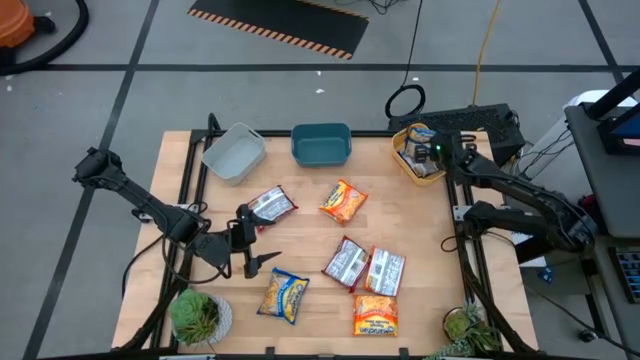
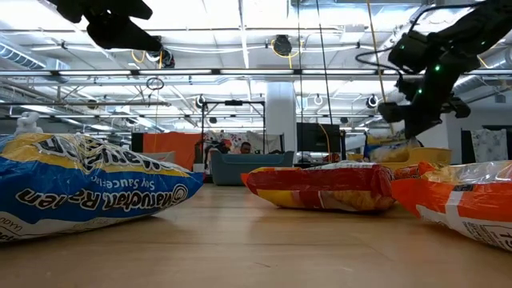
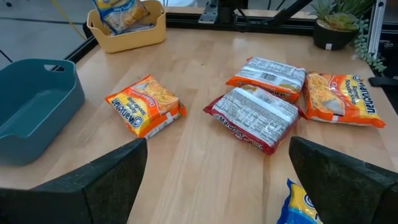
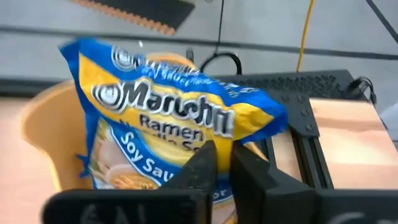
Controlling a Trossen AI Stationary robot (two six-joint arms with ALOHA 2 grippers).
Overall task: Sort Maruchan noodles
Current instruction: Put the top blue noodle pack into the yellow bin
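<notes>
Several Maruchan noodle packets lie flat on the wooden table: a silver-red one (image 1: 270, 205), an orange one (image 1: 343, 200), two silver ones side by side (image 1: 347, 262) (image 1: 384, 270), an orange one (image 1: 375, 315) and a yellow-blue one (image 1: 284, 295). Another yellow-blue packet (image 4: 174, 124) hangs tilted over the yellow tub (image 1: 405, 165) at the far right. My right gripper (image 4: 224, 163) hangs just above that tub, shut, with the packet pinched between its fingertips. My left gripper (image 1: 255, 262) hovers open near the table's left side.
A grey tub (image 1: 235, 152) and a teal tub (image 1: 321, 143) stand along the far edge, left of the yellow one. Potted plants sit at the near left corner (image 1: 197, 315) and the near right corner (image 1: 468, 328). Bare wood shows in the middle, between the packets.
</notes>
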